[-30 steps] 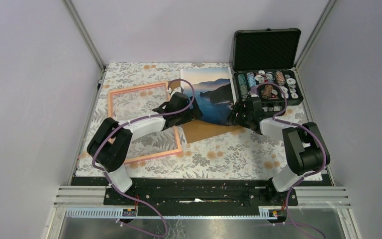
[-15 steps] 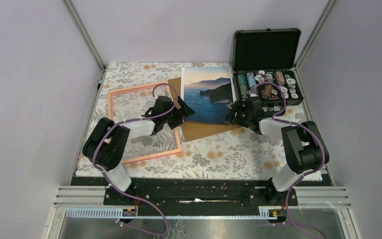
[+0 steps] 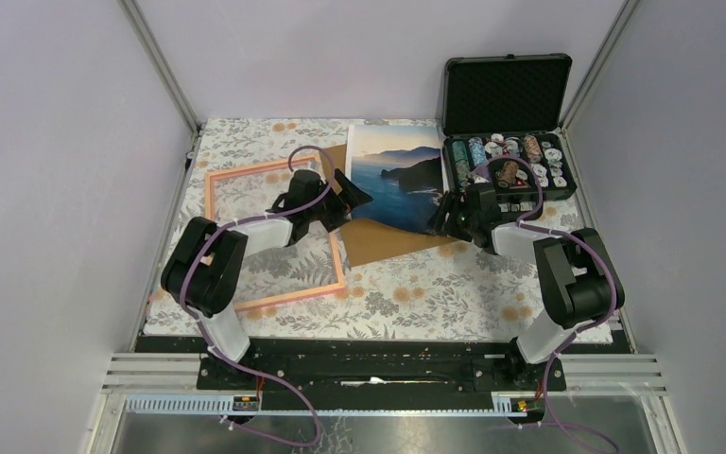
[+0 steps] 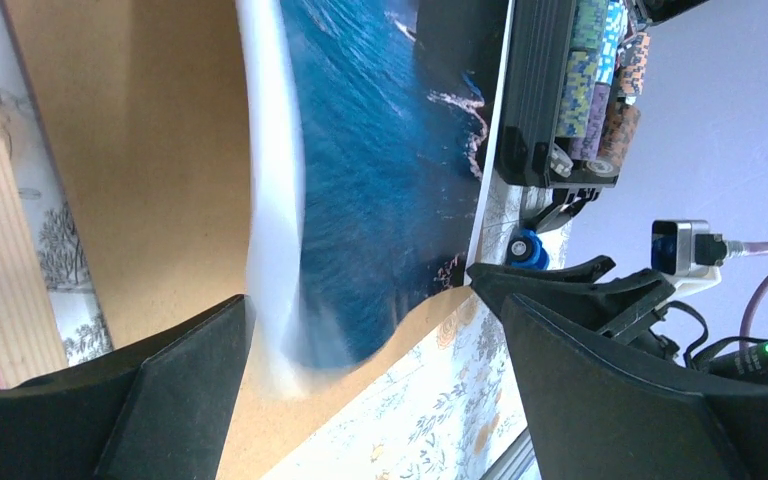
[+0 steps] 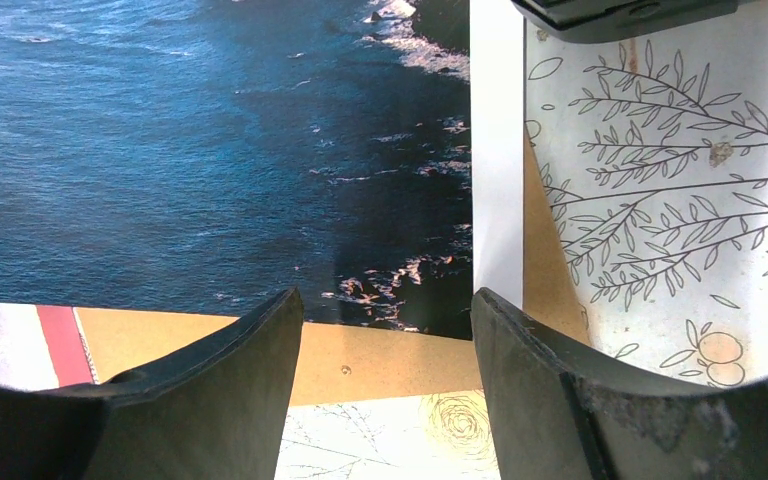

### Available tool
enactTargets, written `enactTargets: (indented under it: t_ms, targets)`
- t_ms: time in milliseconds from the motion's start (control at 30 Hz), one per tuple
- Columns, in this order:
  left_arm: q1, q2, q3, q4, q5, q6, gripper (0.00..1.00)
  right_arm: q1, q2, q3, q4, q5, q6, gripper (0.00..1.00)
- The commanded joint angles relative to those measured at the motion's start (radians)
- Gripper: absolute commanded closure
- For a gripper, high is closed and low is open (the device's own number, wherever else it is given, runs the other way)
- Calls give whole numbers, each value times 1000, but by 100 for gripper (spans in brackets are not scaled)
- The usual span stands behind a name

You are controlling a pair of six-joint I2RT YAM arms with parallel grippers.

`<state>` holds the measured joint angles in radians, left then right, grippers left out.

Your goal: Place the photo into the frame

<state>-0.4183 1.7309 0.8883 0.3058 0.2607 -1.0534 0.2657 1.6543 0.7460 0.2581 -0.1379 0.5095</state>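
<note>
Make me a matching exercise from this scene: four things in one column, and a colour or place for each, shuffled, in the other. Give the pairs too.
Things:
1. photo
2. frame
3. backing board
4. case

Descriptions:
A. black, lid open, far right
B. pink border, lies at the left
C. plain brown, partly under the print
D. blue sea and dark cliffs

Pairs: 1-D, 2-B, 3-C, 4-A
</note>
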Motion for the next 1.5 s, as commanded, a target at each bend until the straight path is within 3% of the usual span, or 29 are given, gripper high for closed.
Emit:
enactTargets:
  t_ms: [0, 300, 433, 700, 900, 1000, 1233, 1467]
  targets:
    - [37, 47, 118, -39, 78, 43, 1, 7, 38, 1, -53, -23, 1, 30]
    - [99, 140, 209, -72, 212, 89, 3, 7, 35, 1, -50, -27, -1, 30]
    - [99, 202, 273, -133, 231, 99, 10, 7, 33, 0, -50, -26, -2, 30]
    - [100, 263, 342, -202, 178, 130, 44, 7, 24, 0, -54, -25, -4, 30]
    - [96, 283, 447, -354, 114, 224, 78, 7, 5, -2, -63, -18, -10, 30]
    - [96, 277, 487, -424, 92, 256, 100, 7, -13, 1, -76, -16, -15, 29]
    - [82, 138, 533, -658, 4, 335, 100, 46, -182, -13, -116, 11, -33, 27]
    - [81, -152, 630, -1005, -247, 484, 100, 47, -257, -43, -118, -8, -23, 27]
